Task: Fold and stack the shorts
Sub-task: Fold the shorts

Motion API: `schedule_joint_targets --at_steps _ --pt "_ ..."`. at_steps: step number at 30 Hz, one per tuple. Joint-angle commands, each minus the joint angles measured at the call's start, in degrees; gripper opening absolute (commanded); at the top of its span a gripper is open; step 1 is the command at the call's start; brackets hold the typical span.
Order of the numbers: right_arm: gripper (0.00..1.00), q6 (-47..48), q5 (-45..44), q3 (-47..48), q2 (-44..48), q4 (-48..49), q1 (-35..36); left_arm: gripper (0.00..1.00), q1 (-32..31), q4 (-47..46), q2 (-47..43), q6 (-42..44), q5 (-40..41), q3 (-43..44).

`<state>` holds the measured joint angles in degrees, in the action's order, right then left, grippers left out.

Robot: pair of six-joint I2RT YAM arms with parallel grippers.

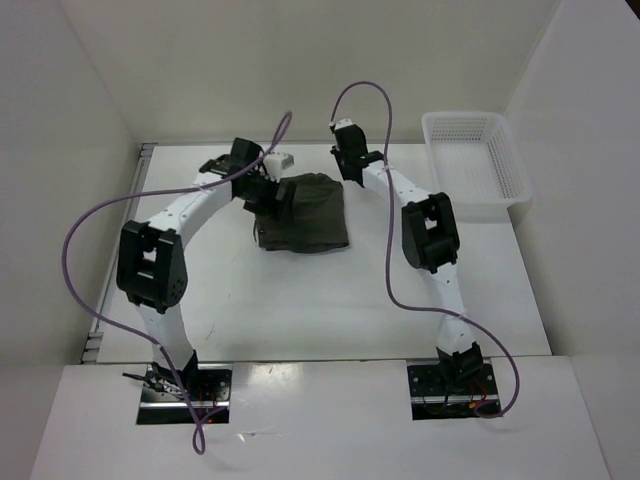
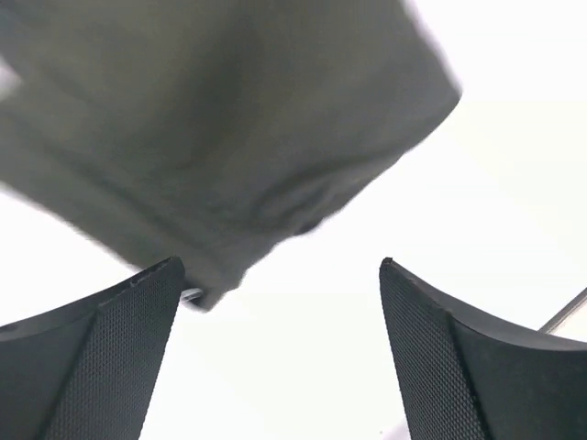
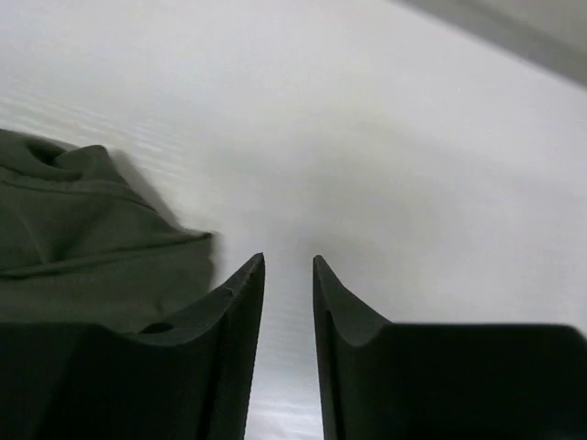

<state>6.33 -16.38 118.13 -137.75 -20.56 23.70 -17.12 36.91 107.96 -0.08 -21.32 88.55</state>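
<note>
1. The dark olive-green soft fabric shorts (image 1: 310, 215) lie folded into a compact, roughly square bundle on the white worktop (image 1: 300, 310). Seen from above, the bundle sits a little toward 12 o'clock from the middle of the worktop.
2. The left end effector (image 2: 280, 275) is at the 9 o'clock edge of the shorts. Its two black textured fingers (image 2: 101, 357) stand wide apart, and nothing is between them.
3. In the left wrist view the green cloth fills the 11 o'clock part of the picture and one corner comes down close to the left finger. This view is blurred, so I cannot tell for sure if the cloth touches that finger.
4. The right end effector (image 3: 288, 261) is at the 1 o'clock corner of the shorts, over bare worktop. Its fingers (image 3: 220, 348) are almost together, with only a thin gap between them, and they hold nothing.
5. In the right wrist view the shorts lie at 9 o'clock from the fingers, just beside them, with soft wrinkles on the top layer.
6. A white plastic mesh basket (image 1: 485, 207) stands at about 2 o'clock from the shorts, well apart from them, near the far right corner of the worktop.
</note>
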Motion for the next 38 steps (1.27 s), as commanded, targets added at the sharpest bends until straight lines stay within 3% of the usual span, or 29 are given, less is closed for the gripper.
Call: schedule_joint_targets --at_steps 1,3,7,14,16,20,38 --pt "0.35 4.1 -8.6 -3.0 15.5 6.7 -0.1 0.94 5.4 2.1 -8.9 0.1 -4.7 7.6" --pt "0.4 5.8 -8.6 -9.4 22.8 6.7 -0.1 0.98 8.5 1.5 -12.2 0.1 -4.7 8.1" --pt "0.44 12.1 -8.6 -25.5 36.9 7.9 -0.1 0.99 18.2 -3.7 -18.7 0.1 6.0 3.0" --pt "0.5 20.8 -10.8 -56.6 63.7 11.0 -0.1 0.99 28.9 -13.8 -33.2 0.1 10.9 -19.1" --pt "0.5 20.8 -10.0 -60.2 67.5 11.0 -2.9 0.99 33.0 -14.5 -36.6 0.1 11.5 -24.6" --pt "0.51 19.1 -7.1 -64.9 75.9 10.4 -8.9 0.99 35.3 -16.2 -40.8 0.1 13.9 -29.0" --pt "0.59 13.8 1.7 -73.9 91.9 4.6 -15.3 0.99 35.3 -16.3 -44.5 0.1 14.5 -31.2"
